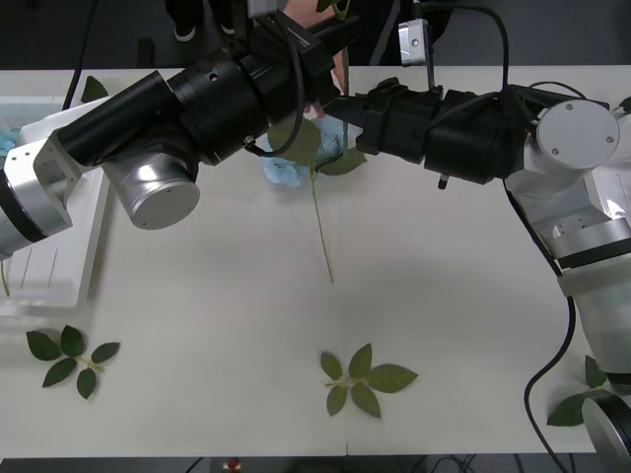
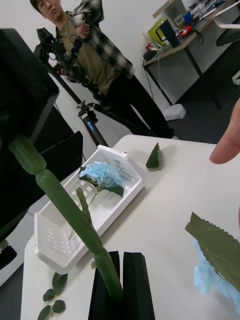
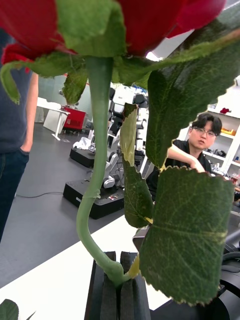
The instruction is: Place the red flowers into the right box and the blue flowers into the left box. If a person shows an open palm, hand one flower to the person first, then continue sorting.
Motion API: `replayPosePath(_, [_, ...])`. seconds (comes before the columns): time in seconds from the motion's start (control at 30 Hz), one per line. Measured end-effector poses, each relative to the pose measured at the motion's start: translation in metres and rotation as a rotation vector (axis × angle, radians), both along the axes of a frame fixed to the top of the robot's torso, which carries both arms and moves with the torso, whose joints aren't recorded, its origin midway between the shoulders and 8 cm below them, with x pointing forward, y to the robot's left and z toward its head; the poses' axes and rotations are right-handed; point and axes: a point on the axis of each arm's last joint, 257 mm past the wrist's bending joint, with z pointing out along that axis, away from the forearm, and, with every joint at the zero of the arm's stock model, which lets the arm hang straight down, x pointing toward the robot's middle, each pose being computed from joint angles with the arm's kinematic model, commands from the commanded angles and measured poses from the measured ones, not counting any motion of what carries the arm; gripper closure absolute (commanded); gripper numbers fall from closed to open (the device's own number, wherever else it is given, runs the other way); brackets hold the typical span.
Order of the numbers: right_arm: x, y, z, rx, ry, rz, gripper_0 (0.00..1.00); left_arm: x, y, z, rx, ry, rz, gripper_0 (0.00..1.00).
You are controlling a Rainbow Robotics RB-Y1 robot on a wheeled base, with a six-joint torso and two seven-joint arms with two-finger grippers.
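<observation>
I hold both arms raised over the far side of the desk (image 1: 414, 315). The left gripper (image 3: 117, 285) has its jaws clenched on the red flower (image 3: 100, 30) stem; the right gripper (image 2: 120, 287) jaws clamp the same stem lower down, likely a transfer. A person's hand (image 2: 229, 140) waits near. A blue flower (image 1: 286, 169) lies beneath; another rests in the left box (image 2: 65, 235).

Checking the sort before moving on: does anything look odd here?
Yes. Both grippers are shut on a stem at once: the left gripper on the red flower, the right gripper on a green stem leading up toward the left one, seemingly the same flower.
</observation>
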Motion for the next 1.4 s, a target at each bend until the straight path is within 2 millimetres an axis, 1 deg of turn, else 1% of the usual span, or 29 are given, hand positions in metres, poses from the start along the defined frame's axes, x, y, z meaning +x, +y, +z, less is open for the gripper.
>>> replayPosePath(0.03, [0.000,0.000,0.000,0.000,0.000,0.000,1.00,0.000,0.000,0.000,0.000,0.000,0.000,0.91])
replayPosePath(0.07, [0.000,0.000,0.000,0.000,0.000,0.000,1.00,0.000,0.000,0.000,0.000,0.000,0.000,0.59])
replayPosePath(0.1, [0.000,0.000,0.000,0.000,0.000,0.000,1.00,0.000,0.000,0.000,0.000,0.000,0.000,0.04])
replayPosePath(0.13, [0.000,0.000,0.000,0.000,0.000,-0.001,1.00,0.000,0.000,0.000,0.000,0.000,0.000,0.00])
replayPosePath(0.3, [0.002,-0.002,0.002,0.004,-0.002,-0.007,1.00,0.000,0.000,0.000,-0.004,0.006,-0.001,0.00])
replayPosePath(0.5, [0.006,-0.010,0.007,0.015,-0.009,-0.025,1.00,0.001,0.001,0.000,-0.010,0.014,-0.002,0.00])
replayPosePath(0.67, [0.012,-0.021,0.014,0.027,-0.018,-0.050,1.00,0.001,0.001,0.000,-0.020,0.031,-0.008,0.00])
replayPosePath(0.77, [0.024,-0.033,0.013,-0.001,-0.040,-0.102,1.00,0.001,0.001,0.000,-0.021,0.033,-0.008,0.00])
replayPosePath(0.83, [0.041,-0.045,0.012,-0.028,-0.074,-0.181,1.00,0.001,0.001,0.000,-0.021,0.033,-0.008,0.00])
replayPosePath(0.97, [0.063,-0.062,0.011,-0.085,-0.135,-0.290,1.00,0.001,0.001,0.000,-0.021,0.033,-0.008,0.00])
replayPosePath(1.1, [0.081,-0.081,0.022,-0.089,-0.193,-0.397,1.00,0.002,0.001,0.001,-0.033,0.048,-0.009,0.00])
replayPosePath(1.23, [0.087,-0.088,0.033,-0.073,-0.227,-0.442,1.00,0.004,0.002,-0.002,-0.038,0.080,-0.008,0.00])
replayPosePath(1.37, [0.093,-0.095,0.051,-0.056,-0.292,-0.513,1.00,0.013,0.001,-0.022,0.007,0.155,0.010,0.00])
replayPosePath(1.4, [0.095,-0.094,0.054,-0.057,-0.311,-0.528,1.00,0.016,0.002,-0.027,0.019,0.170,0.018,0.00])
